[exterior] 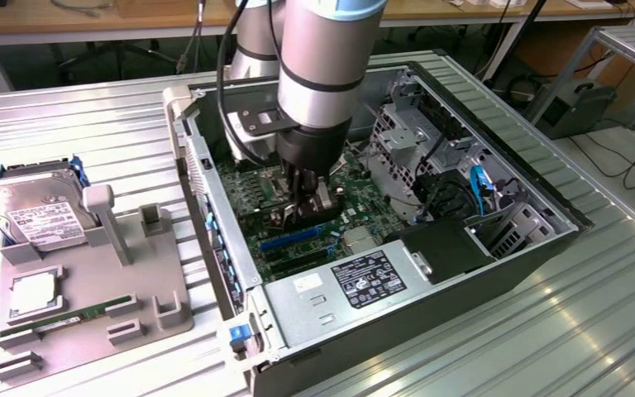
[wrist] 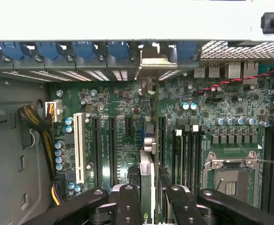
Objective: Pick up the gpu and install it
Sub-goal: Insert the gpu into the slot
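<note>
- Working on a ribbed metal table point(exterior: 97, 116), with desks point(exterior: 31, 21) standing behind.
- Showing, at the exterior view's left, a grey tray point(exterior: 163, 289) carrying a hard drive point(exterior: 36, 215) and a memory stick point(exterior: 64, 318), well apart from the arm.
- Reaching down at centre into the open case point(exterior: 461, 306), over the motherboard point(wrist: 118, 101).
- Clamping the gripper point(wrist: 151, 206) on both faces of the gpu point(wrist: 146, 183), holding it upright and edge-on just over the blue slot point(exterior: 293, 241); not showing whether touching.
- Judging by this: pick-up done, installing in hand, gpu seemingly not yet seated.
- Calling for keeping the gpu's edge square along the slot; risking a jammed connector if pressing crooked.
</note>
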You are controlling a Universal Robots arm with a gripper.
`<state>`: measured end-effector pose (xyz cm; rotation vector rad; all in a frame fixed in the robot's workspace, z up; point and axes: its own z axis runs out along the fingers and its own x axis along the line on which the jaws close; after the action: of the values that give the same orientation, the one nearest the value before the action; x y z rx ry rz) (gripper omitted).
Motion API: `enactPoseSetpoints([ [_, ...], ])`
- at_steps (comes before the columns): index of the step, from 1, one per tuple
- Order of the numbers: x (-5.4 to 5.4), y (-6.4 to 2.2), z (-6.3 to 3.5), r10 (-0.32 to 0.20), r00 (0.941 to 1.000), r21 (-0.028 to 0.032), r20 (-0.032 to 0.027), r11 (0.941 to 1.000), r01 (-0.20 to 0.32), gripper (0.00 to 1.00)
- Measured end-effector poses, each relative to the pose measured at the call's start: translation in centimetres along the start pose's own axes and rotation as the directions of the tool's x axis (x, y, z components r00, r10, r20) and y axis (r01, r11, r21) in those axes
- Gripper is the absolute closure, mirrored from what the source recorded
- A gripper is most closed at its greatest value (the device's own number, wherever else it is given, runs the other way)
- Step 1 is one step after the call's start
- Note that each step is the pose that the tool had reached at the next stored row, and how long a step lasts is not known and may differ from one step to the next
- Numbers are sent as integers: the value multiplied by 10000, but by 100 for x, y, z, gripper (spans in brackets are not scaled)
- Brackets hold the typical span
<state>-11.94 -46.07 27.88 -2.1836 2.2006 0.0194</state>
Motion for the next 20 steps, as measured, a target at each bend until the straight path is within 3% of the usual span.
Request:
enactPoseSetpoints([
  [5, 18, -5, 5, -2, 10000, 0, -23, 10000, 2, 74],
  [10, 23, -7, 30, -4, 10000, 0, -95, 10000, 4, 74],
  [20, 26, -5, 122, -3, 10000, 1, -92, 10000, 3, 74],
])
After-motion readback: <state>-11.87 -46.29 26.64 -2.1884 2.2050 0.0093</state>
